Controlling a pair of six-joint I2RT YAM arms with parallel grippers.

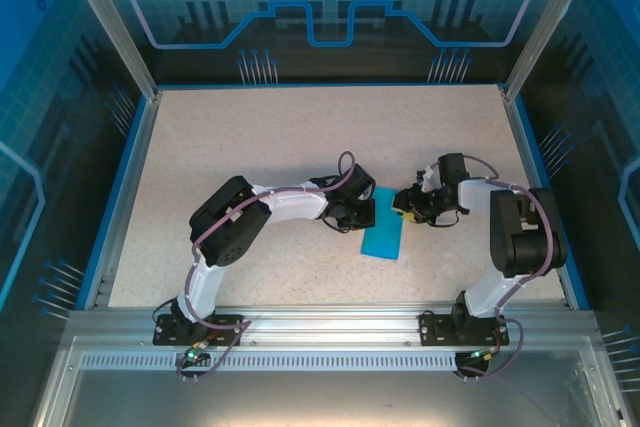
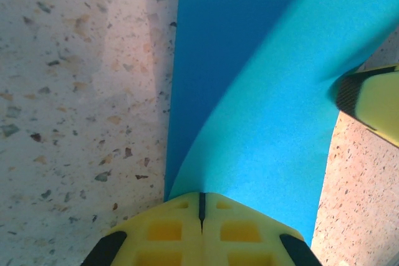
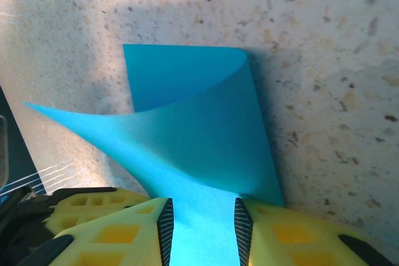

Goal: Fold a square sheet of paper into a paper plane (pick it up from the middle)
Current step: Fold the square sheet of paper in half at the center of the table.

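Top external view: speckled beige desk [image 1: 250, 147] inside a blue-edged frame, with two arms bolted along the bottom edge. The left tool [image 1: 362, 217] and right tool [image 1: 402, 209] face each other right of centre. One square sheet of paper [image 1: 383, 237], bright blue, lies between them on the desk and shows here as a narrow upright oblong. Its upper half is flanked by both tools and its lower end reaches toward the bottom of the frame. Left wrist view: left tool [image 2: 201, 207] at bottom centre, its yellow fingers pressed together with only a thin dark seam between them. The tips sit at the sheet [image 2: 262, 123], where a darker lower layer and a brighter upper flap converge. Whether the tips press the paper cannot be told. The sheet runs from the tips to the top of the frame, with bare desk [image 2: 75, 91] to its left. One yellow, black-padded finger [image 2: 374, 104] of the right tool meets the flap's edge at the right. Right wrist view: right tool [image 3: 202, 207] at the bottom, black pads standing apart, a band of the sheet [image 3: 199, 135] filling the gap between them. Whether the pads clamp it cannot be told. Above the tool the flap curls up off a flat layer lying on the desk [image 3: 324, 60], and one corner is drawn out to a point at the left.
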